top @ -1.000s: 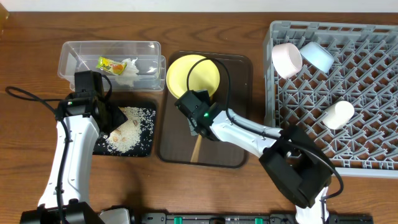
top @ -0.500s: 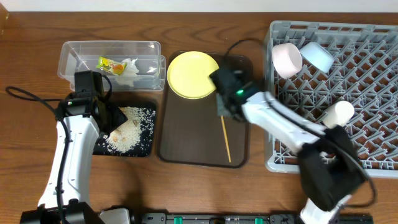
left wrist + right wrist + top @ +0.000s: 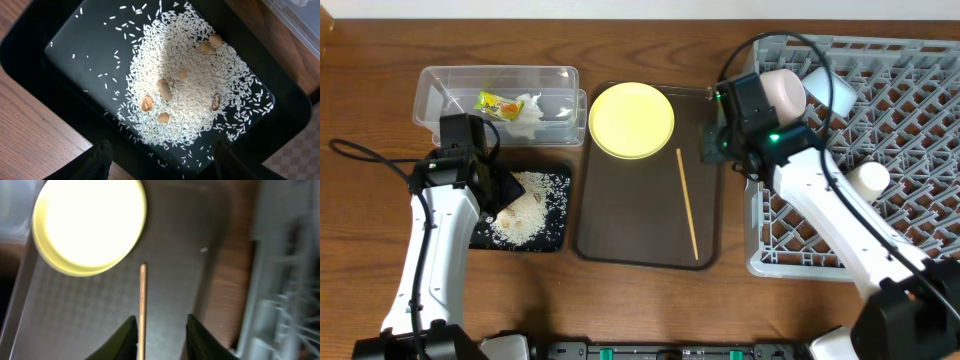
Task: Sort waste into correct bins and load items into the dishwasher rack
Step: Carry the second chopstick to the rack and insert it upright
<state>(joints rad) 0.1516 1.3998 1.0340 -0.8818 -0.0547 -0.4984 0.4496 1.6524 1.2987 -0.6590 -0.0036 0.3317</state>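
**Both grippers open and empty; plate and one chopstick on the brown tray**

Overhead:
- Left gripper (image 3: 503, 192) hangs over the black tray (image 3: 555, 238) at frame 9 o'clock. Its jaws are hidden under the wrist here.
- Rice (image 3: 528, 208) is piled in that tray.
- Clear tub (image 3: 440, 82) sits at 12 o'clock of the black tray. The wrapper (image 3: 498, 102) and tissue (image 3: 528, 108) are inside it, touching.
- Brown tray (image 3: 620, 220) is at frame centre, with the yellow plate (image 3: 631, 120) flat at its 12 o'clock end.
- One chopstick (image 3: 687, 203) lies at the tray's 3 o'clock side, running roughly 12 to 6. I can't tell if a second one is there.
- Right gripper (image 3: 713, 140) is over the tray's 2 o'clock edge, apart from the chopstick.
- Rack (image 3: 910, 150) is at frame 3 o'clock.
- Pink bowl (image 3: 782, 95) and light blue bowl (image 3: 830, 88) are side by side at the rack's 10 o'clock corner. White cup (image 3: 865, 183) lies on its side near the rack's middle.

Left wrist:
- Fingers are spread wide at 6 o'clock with nothing between them.
- The rice heap sits mid-tray with a few nut shells (image 3: 164, 90) on it.

Right wrist (blurred):
- Fingers are apart and not gripping.
- The chopstick lies on the tray below, by the inner edge of the 7 o'clock finger.
- The plate is at 11 o'clock and the rack at 3 o'clock
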